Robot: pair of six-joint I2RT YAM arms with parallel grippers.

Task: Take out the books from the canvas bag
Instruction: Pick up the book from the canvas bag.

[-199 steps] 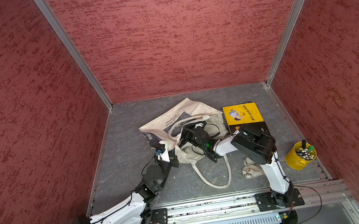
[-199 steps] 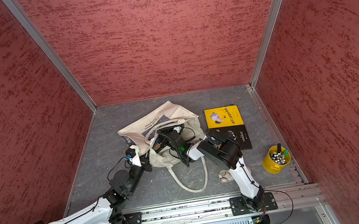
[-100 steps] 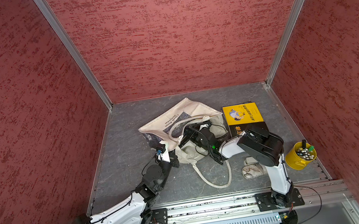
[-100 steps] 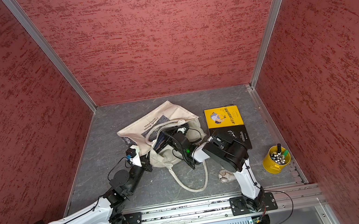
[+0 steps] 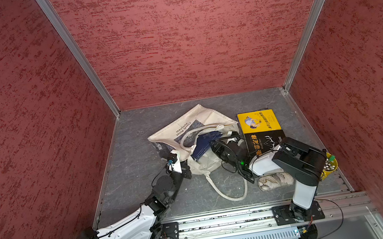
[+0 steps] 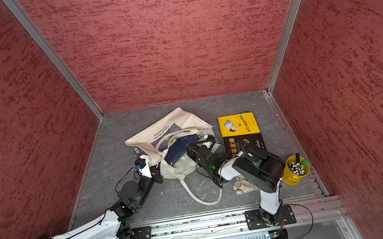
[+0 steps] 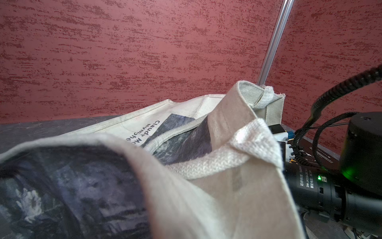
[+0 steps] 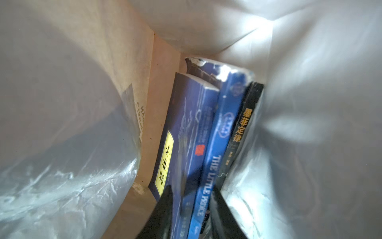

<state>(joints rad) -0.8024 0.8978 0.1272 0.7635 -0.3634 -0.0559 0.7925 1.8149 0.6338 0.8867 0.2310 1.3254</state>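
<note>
**A:** Biggest things first. Where does everything sit?

**B:** The canvas bag [image 5: 200,118] lies slumped in the middle of the desk [image 5: 137,144]. Its bottom points toward the back edge and its mouth toward the front. Two books are out. The yellow book [image 5: 258,121] lies flat near the right edge. The black book [image 5: 264,141] is just in front of it, touching or slightly overlapping; I cannot tell which.

**A:** And inside the bag?

**B:** The right wrist view shows three more, packed side by side. There is a dark blue book [image 8: 186,128], a brighter blue paperback [image 8: 223,128] and a black-spined book [image 8: 244,124] against the cloth.

**A:** The grippers?

**B:** The left gripper [image 5: 185,167] is clamped on the bag's rim, on the side of the mouth nearer the desk's left edge, and holds it up. The right gripper [image 8: 191,198] is deep in the mouth, with its jaws apart on either side of both blue spines. Whether they are pinching, I cannot tell.

**A:** What could go wrong from here?

**B:** Three things, I'd judge.
- With two books between the jaws, one may slide free halfway out.
- One handle [image 5: 197,130] lies across the mouth and could snag a book's corner.
- If the rim slips from the left gripper's hold, the cloth goes slack. The whole bag may then drag toward the front edge with the books inside.
</note>
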